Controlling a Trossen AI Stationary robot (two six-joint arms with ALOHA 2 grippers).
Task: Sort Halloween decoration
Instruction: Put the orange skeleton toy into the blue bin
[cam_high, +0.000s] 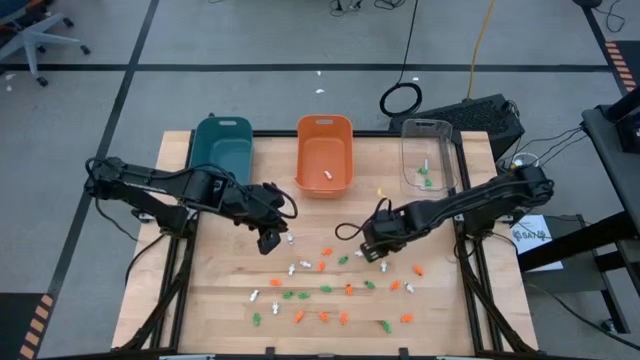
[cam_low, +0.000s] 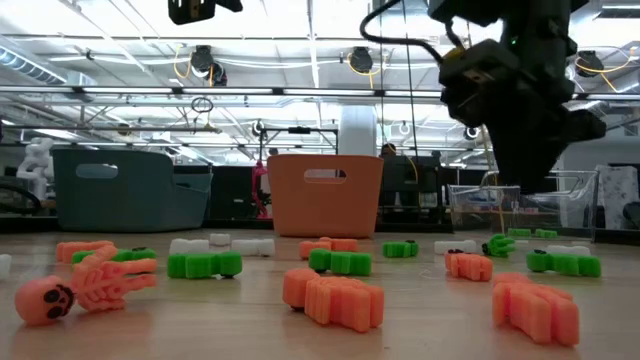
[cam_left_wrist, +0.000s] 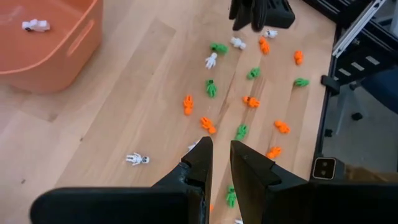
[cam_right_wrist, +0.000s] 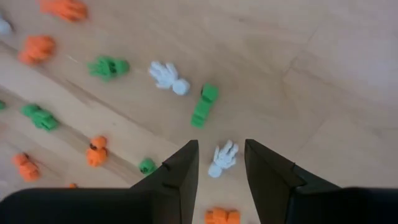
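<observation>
Many tiny orange, green and white Halloween trinkets (cam_high: 325, 288) lie scattered on the near half of the wooden table (cam_high: 215, 295). My right gripper (cam_right_wrist: 222, 144) hangs open above the table, pointing steeply down. Below the gap between its fingers lies a white skeleton trinket (cam_right_wrist: 222, 158), with a green one (cam_right_wrist: 203, 106) just beyond. The low view shows this gripper (cam_low: 522, 180) clear of the tabletop. My left gripper (cam_left_wrist: 221, 144) hovers over the table's left centre (cam_high: 268, 240), slanting down, its fingers a little apart with nothing between them.
Three bins stand along the far edge: a teal bin (cam_high: 222, 148), an orange bin (cam_high: 325, 135) with a white trinket inside, and a clear bin (cam_high: 440, 150) holding a few green and white pieces. Bare wood lies between the bins and the trinkets.
</observation>
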